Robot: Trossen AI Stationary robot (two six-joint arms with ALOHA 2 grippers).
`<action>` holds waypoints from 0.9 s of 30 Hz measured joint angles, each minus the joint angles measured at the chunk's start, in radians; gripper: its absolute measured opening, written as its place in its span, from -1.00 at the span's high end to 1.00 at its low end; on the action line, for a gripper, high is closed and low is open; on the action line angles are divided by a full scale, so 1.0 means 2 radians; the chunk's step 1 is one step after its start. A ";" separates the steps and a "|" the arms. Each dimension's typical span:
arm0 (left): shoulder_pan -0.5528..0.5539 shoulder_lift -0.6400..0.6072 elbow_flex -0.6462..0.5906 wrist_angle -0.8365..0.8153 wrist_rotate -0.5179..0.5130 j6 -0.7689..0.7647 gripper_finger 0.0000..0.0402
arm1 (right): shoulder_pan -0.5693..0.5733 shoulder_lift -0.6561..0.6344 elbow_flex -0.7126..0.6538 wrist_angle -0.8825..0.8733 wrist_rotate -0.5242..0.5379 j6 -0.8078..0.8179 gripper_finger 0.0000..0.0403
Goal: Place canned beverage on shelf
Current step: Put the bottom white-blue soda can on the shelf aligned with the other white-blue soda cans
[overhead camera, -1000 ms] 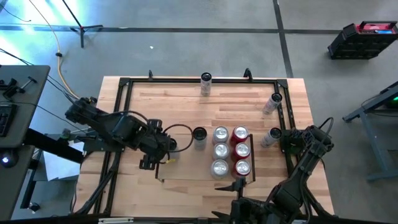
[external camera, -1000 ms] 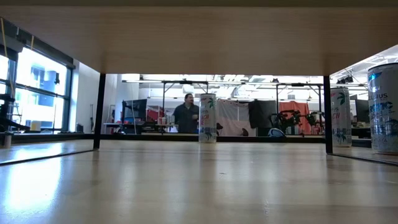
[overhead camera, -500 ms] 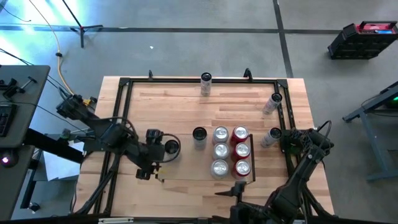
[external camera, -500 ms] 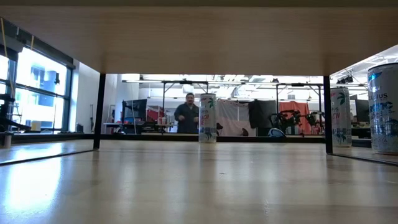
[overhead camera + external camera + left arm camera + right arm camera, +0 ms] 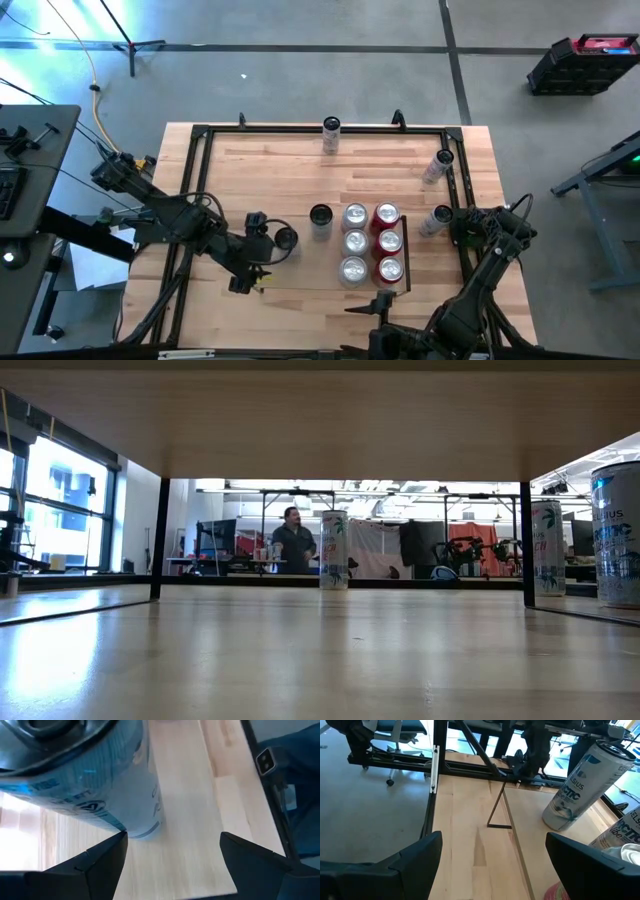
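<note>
I count eleven slim metal drink cans on my light-wood butcher-block table (image 5: pixel 280 170). Eight stand inside the flat light-wood shelf bay edged by thin black rails (image 5: pixel 407 262) at the near middle: two dark-topped cans (image 5: pixel 320 217) at the bay's left, three silver-topped cans (image 5: pixel 354 243) in a column beside them, and three red cans (image 5: pixel 388 240) in the right column. Three more white cans stand outside the bay: one at the far edge (image 5: pixel 331 135), and two at the right (image 5: pixel 437 167), by the black outer frame (image 5: pixel 196 150).

My left pincer (image 5: pixel 250 278) hovers over the bay's near left corner with its jaws spread, holding nothing; in the left wrist view a pale blue-printed can (image 5: pixel 85 775) fills much of the picture, cut off at the edge, touching my left finger (image 5: pixel 95 862).

My right pincer (image 5: pixel 468 228) waits over the near edge of the table, jaws wide apart and empty; its wrist view shows a tilted-looking white printed can (image 5: pixel 580 785) and part of another, cut off.

In the low view the shelf's underside hides the upper part of the scene; only three cans show, one partly cropped at the right (image 5: pixel 617 535). A person (image 5: pixel 293 545) stands in the room far behind.
</note>
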 joint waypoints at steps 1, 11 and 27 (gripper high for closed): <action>0.000 0.000 0.000 0.004 0.000 0.003 -0.53 | 0.000 0.000 0.000 0.000 0.000 0.000 -0.70; 0.009 0.005 -0.021 0.038 -0.001 0.016 -0.53 | 0.000 0.000 0.000 0.000 0.000 0.004 -0.70; 0.022 0.011 -0.045 0.115 0.011 0.043 -0.53 | -0.001 0.000 0.000 0.018 0.021 -0.032 -0.70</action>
